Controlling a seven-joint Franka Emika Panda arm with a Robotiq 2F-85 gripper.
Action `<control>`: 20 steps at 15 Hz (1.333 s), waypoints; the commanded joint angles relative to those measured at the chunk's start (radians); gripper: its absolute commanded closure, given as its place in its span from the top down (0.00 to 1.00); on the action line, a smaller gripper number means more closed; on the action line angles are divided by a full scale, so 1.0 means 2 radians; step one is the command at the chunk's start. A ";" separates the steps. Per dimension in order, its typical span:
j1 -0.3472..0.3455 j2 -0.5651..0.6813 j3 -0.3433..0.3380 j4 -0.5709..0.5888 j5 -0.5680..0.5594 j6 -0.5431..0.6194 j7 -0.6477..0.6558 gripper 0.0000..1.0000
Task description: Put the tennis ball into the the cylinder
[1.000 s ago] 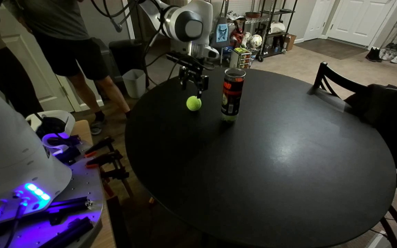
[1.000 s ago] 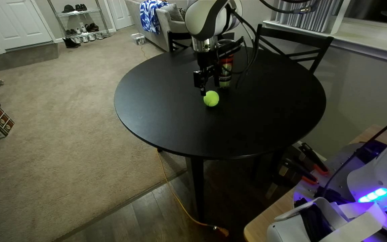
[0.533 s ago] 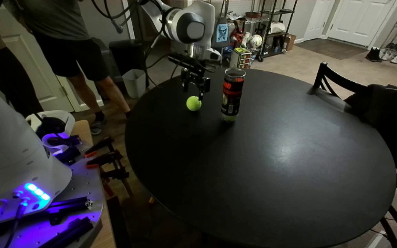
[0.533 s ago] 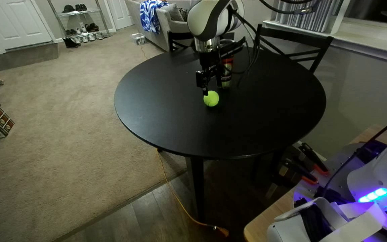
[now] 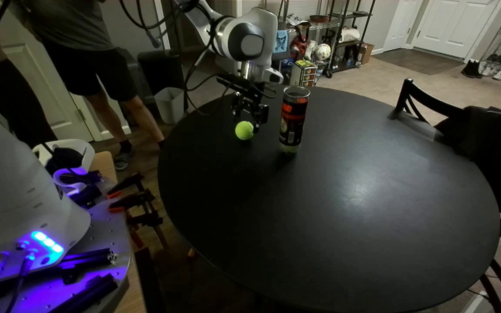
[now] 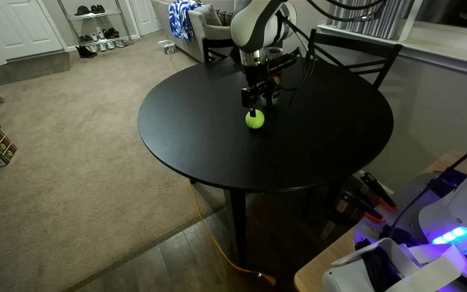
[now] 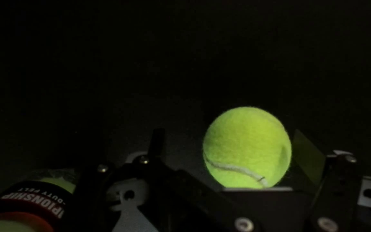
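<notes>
The fuzzy yellow-green tennis ball [image 5: 244,130] [image 6: 255,119] [image 7: 246,146] rests on the dark table. Low over it, my gripper [image 5: 247,120] [image 7: 232,149] points down with its jaws wide apart. In the wrist view the ball lies between the fingers, close to the right pad [image 7: 308,158], with a clear gap to the left finger [image 7: 156,143]; nothing is gripped. The cylinder [image 5: 293,119] [image 7: 32,199], black and red with a clear open top, stands upright beside the gripper. In an exterior view the arm partly covers the cylinder [image 6: 274,97]. Yellow-green shows through its clear bottom.
The round black table [image 5: 342,217] carries the ball and cylinder. Dark chairs [image 5: 429,102] [image 6: 355,48] stand at its edge. Loose cables [image 6: 306,69] hang along my arm. A person [image 5: 85,52] stands behind the table.
My gripper has come down toward the ball and shifted slightly to the right in both exterior views, its fingers now beside the ball. The ball and cylinder have not moved.
</notes>
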 commanded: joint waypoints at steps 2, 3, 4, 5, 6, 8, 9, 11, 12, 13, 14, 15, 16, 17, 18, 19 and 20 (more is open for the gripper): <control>-0.003 0.021 0.007 0.043 -0.014 -0.054 -0.010 1.00; -0.004 0.026 0.008 0.053 -0.015 -0.066 -0.012 1.00; -0.004 0.031 0.008 0.062 -0.015 -0.076 -0.012 1.00; -0.006 0.035 0.010 0.070 -0.013 -0.083 -0.016 1.00; -0.007 0.040 0.011 0.077 -0.011 -0.087 -0.019 1.00; -0.008 0.047 0.012 0.085 -0.009 -0.084 -0.022 1.00; -0.008 0.051 0.013 0.089 -0.008 -0.081 -0.024 1.00; -0.008 0.059 0.014 0.094 -0.007 -0.077 -0.023 1.00; -0.009 0.062 0.015 0.094 -0.005 -0.072 -0.024 1.00; -0.010 0.064 0.015 0.094 -0.005 -0.069 -0.023 1.00; -0.012 0.066 0.015 0.094 -0.003 -0.067 -0.024 1.00; -0.014 0.068 0.015 0.095 -0.002 -0.066 -0.026 1.00; -0.017 0.071 0.015 0.096 -0.001 -0.066 -0.029 1.00; -0.017 0.073 0.014 0.099 -0.003 -0.068 -0.030 1.00; -0.018 0.077 0.013 0.105 -0.006 -0.072 -0.032 1.00; -0.020 0.081 0.013 0.109 -0.007 -0.072 -0.036 1.00; -0.021 0.086 0.013 0.116 -0.007 -0.074 -0.040 1.00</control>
